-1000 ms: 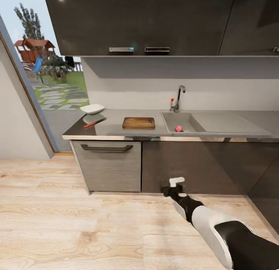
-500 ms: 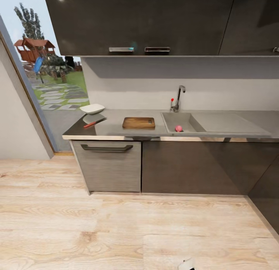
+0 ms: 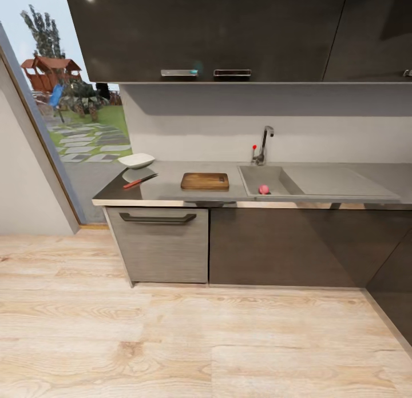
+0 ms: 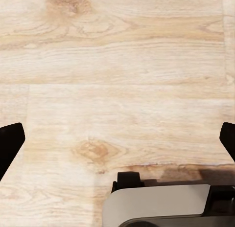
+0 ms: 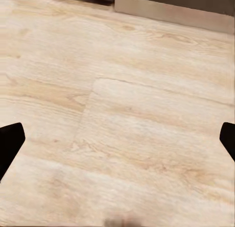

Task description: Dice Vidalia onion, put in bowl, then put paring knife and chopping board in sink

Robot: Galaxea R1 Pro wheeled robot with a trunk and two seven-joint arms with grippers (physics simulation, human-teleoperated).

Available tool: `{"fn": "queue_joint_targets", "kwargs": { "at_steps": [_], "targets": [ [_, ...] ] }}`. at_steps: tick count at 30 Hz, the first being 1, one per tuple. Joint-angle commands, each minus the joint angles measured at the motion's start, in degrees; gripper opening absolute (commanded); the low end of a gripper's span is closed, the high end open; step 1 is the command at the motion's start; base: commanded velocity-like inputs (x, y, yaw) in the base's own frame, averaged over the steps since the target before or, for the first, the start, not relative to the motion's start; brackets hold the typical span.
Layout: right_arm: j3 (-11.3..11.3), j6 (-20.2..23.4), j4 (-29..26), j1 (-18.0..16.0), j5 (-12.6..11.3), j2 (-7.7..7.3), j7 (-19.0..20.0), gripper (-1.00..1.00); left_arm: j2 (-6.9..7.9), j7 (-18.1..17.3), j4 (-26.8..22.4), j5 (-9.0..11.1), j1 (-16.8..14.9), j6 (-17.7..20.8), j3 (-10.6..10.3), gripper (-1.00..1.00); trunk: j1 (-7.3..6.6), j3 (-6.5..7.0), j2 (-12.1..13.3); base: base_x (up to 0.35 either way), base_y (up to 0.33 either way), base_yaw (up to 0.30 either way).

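The pinkish-red Vidalia onion (image 3: 264,189) lies in the grey sink (image 3: 286,175) basin, below the chrome tap (image 3: 265,142) with its red knob. Left of the sink, the brown chopping board (image 3: 205,181) lies flat on the steel countertop (image 3: 166,186). The red-handled paring knife (image 3: 139,181) lies near the counter's left end, just in front of the white bowl (image 3: 136,160). My left gripper (image 4: 117,144) hangs open over the wooden floor, its dark fingertips (image 4: 10,144) wide apart. My right gripper (image 5: 117,141) is also open above the floor.
Dark grey base cabinets with a bar handle (image 3: 157,218) stand under the counter, and dark wall cabinets (image 3: 206,32) hang above it. A glass door (image 3: 63,129) to a garden is at the left. Light wooden floor (image 3: 171,341) lies between me and the counter. Part of my base (image 4: 161,207) shows below the left gripper.
My right arm, raised in front of the cabinets a second ago, has dropped down out of the head view. The counter's things have not moved.
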Motion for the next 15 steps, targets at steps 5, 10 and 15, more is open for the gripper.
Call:
{"fn": "queue_joint_targets", "kwargs": {
  "at_steps": [5,10,15],
  "targets": [
    [0.22,-0.07,-2.72,0.05,-0.11,0.11,-2.57,1.0,-0.02,0.02,-0.1,-0.05,0.01,-0.12,0.03,1.0,0.0,-0.05,-0.03,0.0,0.0,0.0],
    [0.31,-0.23,-3.26,0.07,-0.31,0.22,-2.99,1.0,-0.16,0.02,-0.15,-0.06,0.01,-0.11,0.04,1.0,0.0,-0.05,-0.03,0.069,-0.078,0.0],
    [0.34,-0.35,-3.38,0.08,-0.35,0.57,-3.14,1.0,-0.24,0.02,-0.16,-0.06,0.01,-0.11,0.03,1.0,0.0,-0.05,-0.03,0.155,-0.225,0.0]
  ]
}}
